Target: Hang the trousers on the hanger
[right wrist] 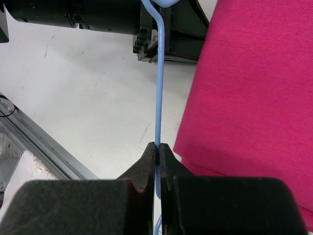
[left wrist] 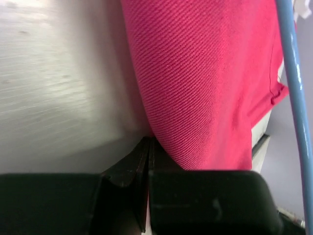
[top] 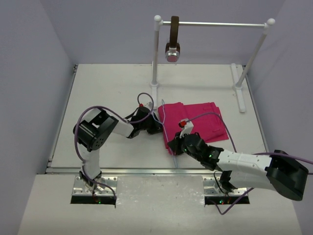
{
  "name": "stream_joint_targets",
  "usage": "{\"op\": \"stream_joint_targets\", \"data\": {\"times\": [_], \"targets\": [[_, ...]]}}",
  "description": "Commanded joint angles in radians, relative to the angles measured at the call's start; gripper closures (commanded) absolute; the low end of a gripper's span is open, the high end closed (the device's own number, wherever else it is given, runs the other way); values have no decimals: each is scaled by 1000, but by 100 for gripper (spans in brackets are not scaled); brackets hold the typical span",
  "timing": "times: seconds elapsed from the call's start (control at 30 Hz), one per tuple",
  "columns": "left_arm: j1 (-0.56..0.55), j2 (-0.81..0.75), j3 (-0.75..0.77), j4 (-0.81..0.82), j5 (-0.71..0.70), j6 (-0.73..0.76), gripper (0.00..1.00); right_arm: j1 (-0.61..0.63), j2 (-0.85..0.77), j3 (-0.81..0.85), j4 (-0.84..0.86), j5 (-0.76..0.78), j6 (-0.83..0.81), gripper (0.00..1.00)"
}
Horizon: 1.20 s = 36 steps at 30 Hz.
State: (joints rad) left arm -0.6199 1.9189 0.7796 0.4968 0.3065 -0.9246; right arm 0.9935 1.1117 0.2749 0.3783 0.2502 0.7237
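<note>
The trousers (top: 195, 125) lie folded in a flat, roughly square pile on the white table (top: 112, 93), a little right of the middle. They are plain magenta cloth. In the left wrist view I can see a fine diagonal twill weave, and the near edge of the pile curves down softly to the tabletop.

The hanger (right wrist: 159, 88) is thin, smooth, pale blue wire. It runs along the left edge of the trousers and bends at its far end, close to the other arm's black housing. My right gripper (right wrist: 157, 149) has its black jaws clamped on that wire just beside the cloth, low over the table near its front edge.

My left gripper (left wrist: 148, 145) sits about midway along the left edge of the pile with its jaws pressed together. Its tips touch the folded edge, but I cannot tell whether any cloth is caught between them.

At the far side stands a white rack (top: 215, 23) with a straight rail on two posts. A pair of brown headphones (top: 173, 30) with metallic ear cups hangs from it near the left post.
</note>
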Motion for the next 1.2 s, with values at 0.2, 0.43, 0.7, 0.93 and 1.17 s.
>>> {"op": "stream_joint_targets", "data": {"times": [0.2, 0.43, 0.7, 0.93, 1.17], "targets": [[-23, -234, -20, -417, -349, -5, 55, 8, 17, 33, 67, 46, 11, 100], [-7, -474, -132, -465, -456, -31, 11, 9, 44, 44, 104, 68, 26, 100], [-1, -610, -321, -120, -299, -18, 37, 9, 105, 97, 106, 70, 42, 100], [-7, -601, -379, 247, -115, 39, 36, 10, 165, 118, 126, 23, 38, 100], [-17, -456, -259, 243, -116, 39, 49, 10, 161, 107, 161, -28, 22, 100]]}}
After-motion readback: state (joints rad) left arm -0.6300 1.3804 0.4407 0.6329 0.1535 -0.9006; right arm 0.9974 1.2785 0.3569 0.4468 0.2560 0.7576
